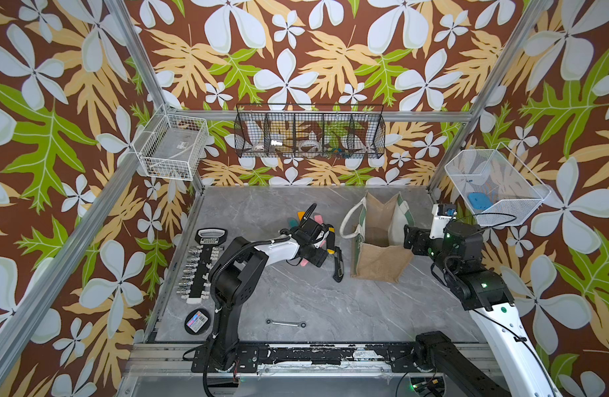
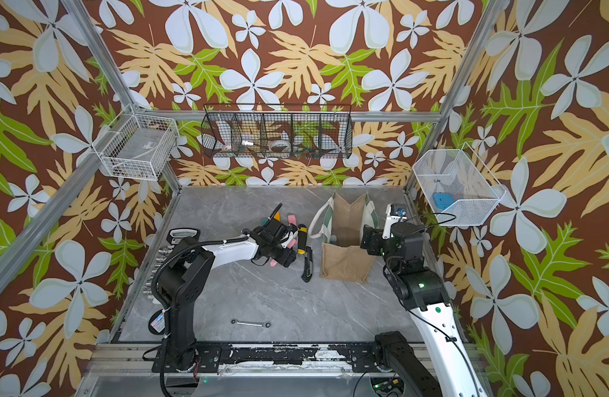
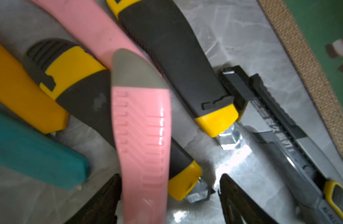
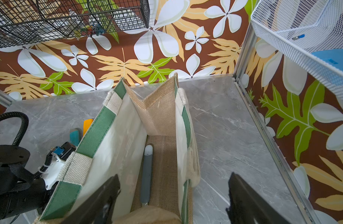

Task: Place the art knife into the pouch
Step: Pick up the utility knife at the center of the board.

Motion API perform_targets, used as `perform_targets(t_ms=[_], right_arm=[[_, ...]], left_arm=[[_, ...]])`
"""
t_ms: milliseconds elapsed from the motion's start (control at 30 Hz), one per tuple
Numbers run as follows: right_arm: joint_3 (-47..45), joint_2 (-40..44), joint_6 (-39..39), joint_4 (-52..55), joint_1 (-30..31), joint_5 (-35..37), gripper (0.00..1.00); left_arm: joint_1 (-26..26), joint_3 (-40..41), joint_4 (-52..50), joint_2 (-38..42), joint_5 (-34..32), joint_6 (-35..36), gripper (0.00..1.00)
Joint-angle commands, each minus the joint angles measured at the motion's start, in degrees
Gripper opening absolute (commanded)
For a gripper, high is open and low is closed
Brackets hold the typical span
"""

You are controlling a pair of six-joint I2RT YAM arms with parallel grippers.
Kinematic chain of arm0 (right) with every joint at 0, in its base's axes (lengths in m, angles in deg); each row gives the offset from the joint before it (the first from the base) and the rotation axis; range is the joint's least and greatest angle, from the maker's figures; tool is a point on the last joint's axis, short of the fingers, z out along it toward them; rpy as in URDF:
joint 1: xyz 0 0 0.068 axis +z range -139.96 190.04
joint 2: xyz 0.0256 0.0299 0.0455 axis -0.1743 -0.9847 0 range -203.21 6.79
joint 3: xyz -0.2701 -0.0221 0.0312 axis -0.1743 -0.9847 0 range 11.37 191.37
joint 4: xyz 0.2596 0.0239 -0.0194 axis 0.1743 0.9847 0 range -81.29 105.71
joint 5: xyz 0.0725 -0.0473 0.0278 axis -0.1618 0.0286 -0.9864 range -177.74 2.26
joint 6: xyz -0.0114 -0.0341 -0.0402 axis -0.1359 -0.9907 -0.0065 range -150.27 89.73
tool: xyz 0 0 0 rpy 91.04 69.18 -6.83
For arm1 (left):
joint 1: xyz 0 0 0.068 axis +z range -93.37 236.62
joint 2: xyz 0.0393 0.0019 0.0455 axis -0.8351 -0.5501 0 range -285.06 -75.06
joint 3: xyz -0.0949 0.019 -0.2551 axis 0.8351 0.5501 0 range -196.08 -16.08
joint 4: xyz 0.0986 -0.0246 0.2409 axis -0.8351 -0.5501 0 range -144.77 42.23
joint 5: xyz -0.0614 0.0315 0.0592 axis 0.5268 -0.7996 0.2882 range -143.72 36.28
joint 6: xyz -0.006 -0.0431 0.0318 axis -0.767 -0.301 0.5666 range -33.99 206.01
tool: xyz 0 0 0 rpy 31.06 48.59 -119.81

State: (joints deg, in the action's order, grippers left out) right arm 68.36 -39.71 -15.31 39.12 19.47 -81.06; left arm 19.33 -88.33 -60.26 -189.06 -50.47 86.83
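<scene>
Several art knives lie in a heap on the grey table, left of the pouch. My left gripper hangs open right over the heap. A pink knife runs between its jaws, close against one finger and clear of the other. Under and beside it lie two yellow-and-black knives. A black and silver knife lies beside the pouch. My right gripper is open and straddles the pouch's right wall, one finger inside. A grey knife lies on the pouch floor.
A socket rack and a round tin sit at the table's left edge. A wrench lies near the front. A black wire basket hangs on the back wall, with white baskets at both sides.
</scene>
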Motion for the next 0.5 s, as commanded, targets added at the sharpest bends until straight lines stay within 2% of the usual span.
perform_targets(t_ms=[0,167,300,400,467], right_arm=[[-0.20,0.13,0.47,-0.71,0.07,0.23,0.87],[-0.82,0.27,1.38,-1.13,0.07,-0.17,0.87],[-1.18,0.29,1.84,-1.42,0.06,-0.67,0.88],[-1.18,0.50,1.83,-1.26,0.06,-0.37,0.87],[-1.24,0.71,1.83,-1.31,0.10,-0.33,0.87]], left_arm=[[-0.14,0.01,0.34,-0.43,-0.16,-1.14,0.75],[-0.14,-0.56,0.78,-0.18,-0.67,-2.72,0.63],[-0.13,-0.99,1.38,-0.18,-2.78,-3.87,0.44],[-0.14,-0.31,2.37,0.35,-3.99,-4.39,0.37],[-0.14,0.08,3.14,1.04,-4.46,-5.15,0.36]])
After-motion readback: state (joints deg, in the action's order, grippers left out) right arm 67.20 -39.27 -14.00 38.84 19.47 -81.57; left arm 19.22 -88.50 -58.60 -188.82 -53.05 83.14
